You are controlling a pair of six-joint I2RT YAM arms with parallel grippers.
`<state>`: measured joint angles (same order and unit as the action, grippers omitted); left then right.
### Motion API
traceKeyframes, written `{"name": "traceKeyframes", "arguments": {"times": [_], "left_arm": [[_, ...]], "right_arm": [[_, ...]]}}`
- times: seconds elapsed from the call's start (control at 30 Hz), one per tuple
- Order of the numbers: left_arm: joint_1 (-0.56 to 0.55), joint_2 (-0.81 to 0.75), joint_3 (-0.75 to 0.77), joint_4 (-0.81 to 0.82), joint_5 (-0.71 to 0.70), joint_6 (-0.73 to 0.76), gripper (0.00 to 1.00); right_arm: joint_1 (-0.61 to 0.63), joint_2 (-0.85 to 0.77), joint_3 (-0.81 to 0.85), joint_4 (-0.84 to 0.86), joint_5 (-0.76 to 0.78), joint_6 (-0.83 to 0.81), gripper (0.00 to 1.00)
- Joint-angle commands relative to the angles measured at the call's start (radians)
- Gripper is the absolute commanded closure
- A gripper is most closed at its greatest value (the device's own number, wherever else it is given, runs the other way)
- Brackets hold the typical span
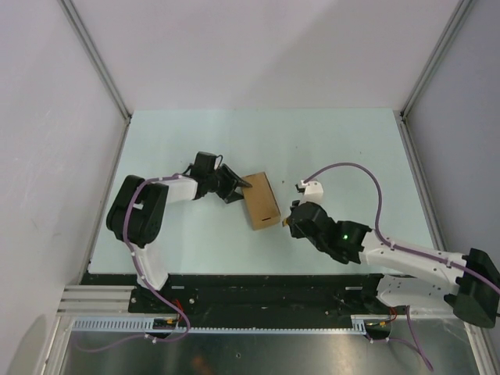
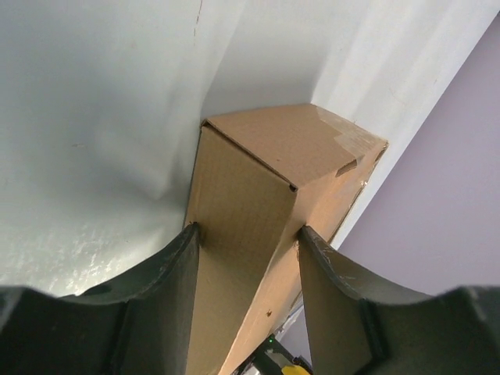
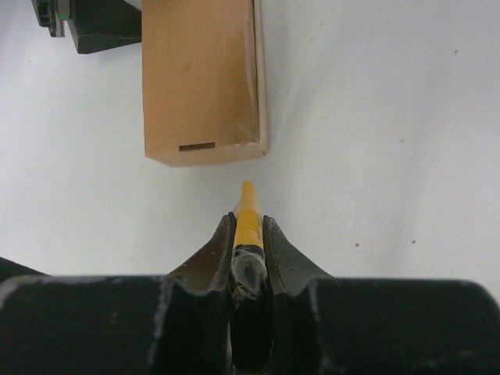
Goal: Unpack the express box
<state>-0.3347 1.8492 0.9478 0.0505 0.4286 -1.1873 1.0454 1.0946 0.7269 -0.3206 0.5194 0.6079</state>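
Pale table (image 1: 336,141) runs under both arms, with white walls (image 1: 258,47) closing it in on three sides.

The left gripper (image 1: 238,190) grasps the box (image 1: 261,200). In the left wrist view its two dark fingers (image 2: 168,269) press against the top and underside of the box near one end, and the cardboard fills the gap between them. That arm comes to the box from the box's left.

The right gripper (image 1: 291,222) is clenched on a knife (image 3: 248,219). Its jaws pinch the yellow-and-black body, and the yellow tip sticks out in front of them. The tip points at the end of the box away from the left gripper. It stops just short of that end, with a strip of bare table between them.

The box lies flat near the middle of the table, closed, its long axis slanted between the two grippers. A small slot (image 3: 197,146) shows on its top face, close to the end that faces the knife. Clear tape (image 2: 355,144) shows at the other end. The right arm reaches in from the box's right.
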Motion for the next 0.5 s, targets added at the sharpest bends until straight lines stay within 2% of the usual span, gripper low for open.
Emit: {"name": "traceKeyframes", "arguments": {"times": [0.0,0.07,0.1,0.17,0.2,0.27,0.3,0.47], "left_arm": [[0.02,0.012,-0.018,-0.153,-0.179,0.026,0.69],[0.022,0.008,0.006,-0.153,-0.14,0.057,0.62],[0.02,0.005,0.012,-0.153,-0.128,0.075,0.53],[0.02,-0.013,0.029,-0.152,-0.101,0.101,0.43],[0.02,-0.022,0.034,-0.152,-0.096,0.127,0.28],[0.022,-0.056,0.052,-0.152,-0.088,0.167,0.2],[0.022,-0.065,0.058,-0.153,-0.085,0.205,0.13],[0.02,-0.123,0.105,-0.155,-0.09,0.354,0.08]], "right_arm": [[-0.008,-0.085,0.0,-0.067,0.008,0.009,1.0],[-0.045,-0.102,-0.001,-0.064,0.014,0.006,1.0],[-0.056,-0.101,-0.003,-0.058,0.014,-0.003,1.0],[-0.097,-0.082,-0.001,-0.028,0.008,-0.016,1.0],[-0.113,-0.076,-0.003,-0.012,0.001,-0.031,1.0],[-0.155,-0.046,-0.004,0.049,-0.035,-0.049,1.0],[-0.171,-0.035,-0.004,0.09,-0.048,-0.062,1.0],[-0.289,0.051,-0.004,0.205,-0.182,-0.089,1.0]]}}
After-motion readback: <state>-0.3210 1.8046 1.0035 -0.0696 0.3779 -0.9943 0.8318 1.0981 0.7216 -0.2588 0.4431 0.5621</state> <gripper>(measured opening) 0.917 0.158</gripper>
